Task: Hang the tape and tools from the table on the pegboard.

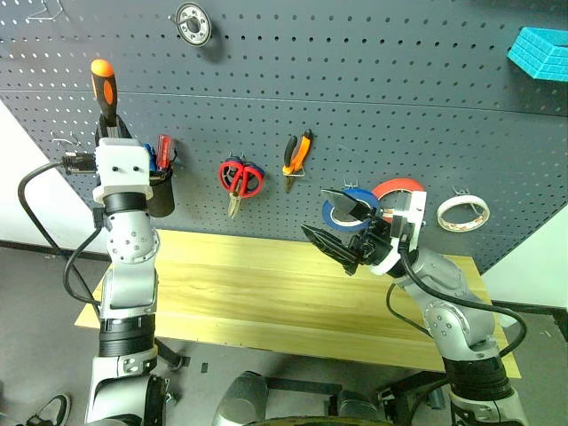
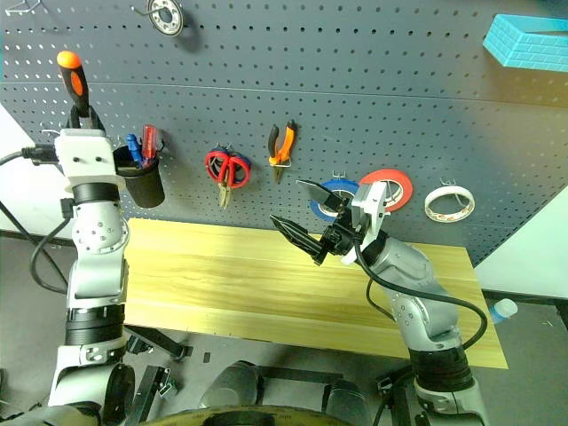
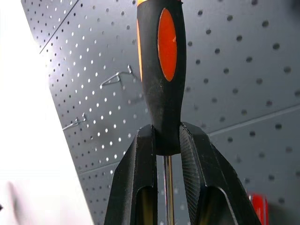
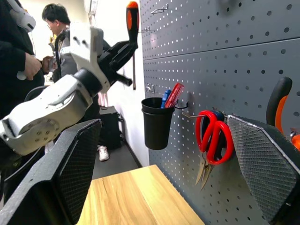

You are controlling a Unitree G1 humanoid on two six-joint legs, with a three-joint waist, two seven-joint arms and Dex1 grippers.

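Dark grey pegboard (image 1: 355, 80) backs the wooden table (image 1: 266, 293). Left gripper (image 3: 166, 140) pinches the orange-and-black screwdriver (image 1: 106, 89) upright above the black cup (image 1: 161, 191). Right gripper (image 1: 342, 226) hovers spread wide over the table; red scissors (image 1: 240, 180), pliers (image 1: 296, 155) and whitish tape (image 1: 462, 213) hang on hooks.

Both arms are built of rounded silver-grey metal segments dotted with small screws, capped by boxy white wrist housings. Thick black cables loop beside each forearm. The left gripper (image 3: 166, 140) and the right gripper (image 1: 346, 226) carry wedge-shaped matte-black fingers (image 4: 262, 164) with cross-hatched textured pads.
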